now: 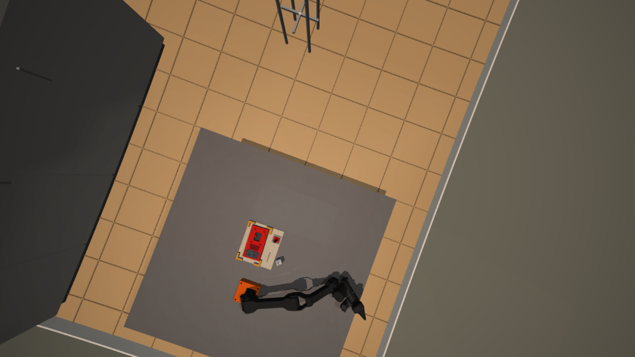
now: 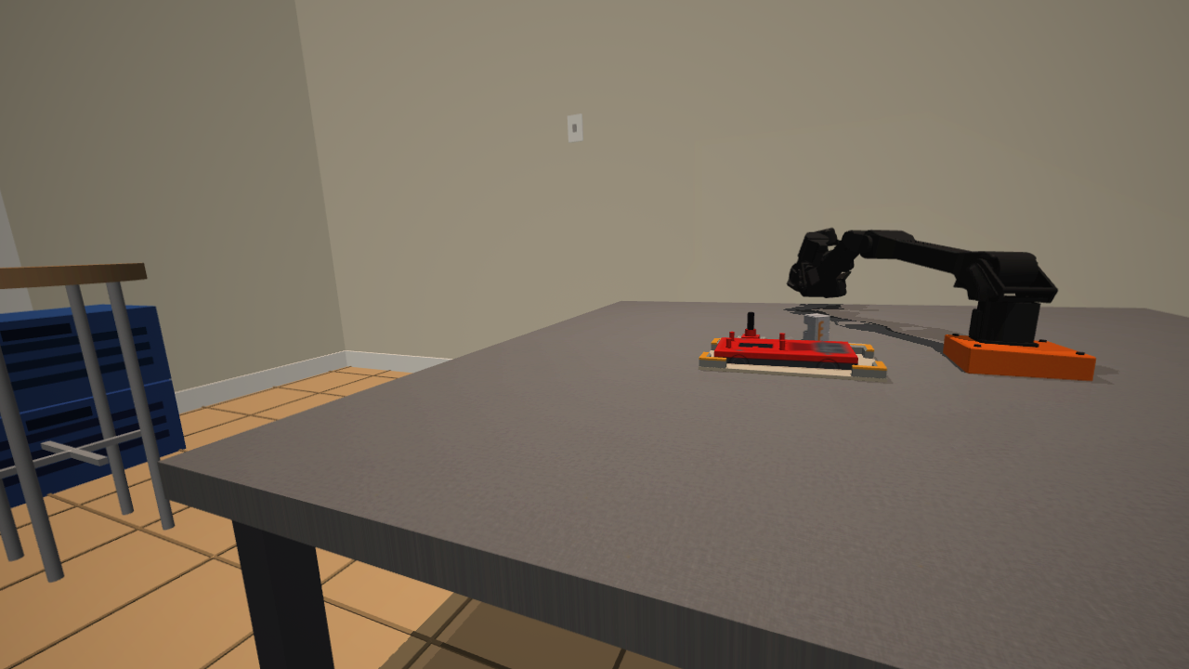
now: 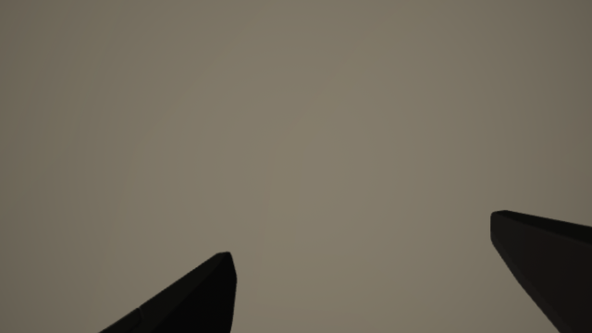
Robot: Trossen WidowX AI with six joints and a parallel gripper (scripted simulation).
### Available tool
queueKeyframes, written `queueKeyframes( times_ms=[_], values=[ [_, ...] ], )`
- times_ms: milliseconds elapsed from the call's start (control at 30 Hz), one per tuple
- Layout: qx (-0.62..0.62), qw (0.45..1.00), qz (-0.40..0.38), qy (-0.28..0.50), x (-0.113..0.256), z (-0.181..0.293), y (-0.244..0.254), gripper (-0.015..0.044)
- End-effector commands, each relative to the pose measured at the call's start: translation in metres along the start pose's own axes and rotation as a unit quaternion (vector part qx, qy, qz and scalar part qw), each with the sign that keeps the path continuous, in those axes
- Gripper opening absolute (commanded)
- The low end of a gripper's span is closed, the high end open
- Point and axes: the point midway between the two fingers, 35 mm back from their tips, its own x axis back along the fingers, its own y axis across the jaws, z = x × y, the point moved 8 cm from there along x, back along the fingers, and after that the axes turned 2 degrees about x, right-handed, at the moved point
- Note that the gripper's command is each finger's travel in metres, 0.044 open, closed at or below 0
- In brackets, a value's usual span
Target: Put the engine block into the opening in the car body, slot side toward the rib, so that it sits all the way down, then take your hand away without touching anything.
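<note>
The engine block [image 1: 279, 261] [image 2: 816, 326] is light grey with orange marks on one side. It stands upright beside the pale base board [image 1: 269, 256], at its right edge in the top view. The red car body [image 1: 253, 246] [image 2: 785, 352] lies on the board between orange corner pieces. A dark rectangular area [image 1: 257, 236] shows in its upper part; the rib is too small to make out. My gripper [image 1: 363, 316] [image 3: 361, 246] is open and empty, raised far from the block and the car body, near the table's right edge in the top view. The wrist view shows only wall between the fingers.
A small red part with a black upright post [image 1: 276, 239] [image 2: 751, 322] stands on the board beside the car body. The orange arm base [image 1: 238, 290] [image 2: 1030, 364] is near the board. The grey table [image 1: 213, 186] [image 2: 581, 432] ends just below the hand in the top view.
</note>
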Motion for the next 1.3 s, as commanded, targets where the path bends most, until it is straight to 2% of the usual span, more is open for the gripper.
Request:
queueKeyframes(
  times_ms=[0,33,333,633,933,1267],
  values=[
    [0.000,1.000,0.000,0.000,0.000,0.000,0.000,0.0426],
    [0.002,1.000,0.000,0.001,0.000,0.000,0.001,0.0440],
    [0.124,0.989,-0.005,0.077,0.024,0.018,0.028,0.0440],
    [0.251,0.955,-0.022,0.158,0.054,0.031,0.053,0.0440],
    [0.370,0.897,-0.049,0.235,0.085,0.038,0.075,0.0440],
    [0.488,0.809,-0.090,0.315,0.122,0.037,0.094,0.0440]
  ],
)
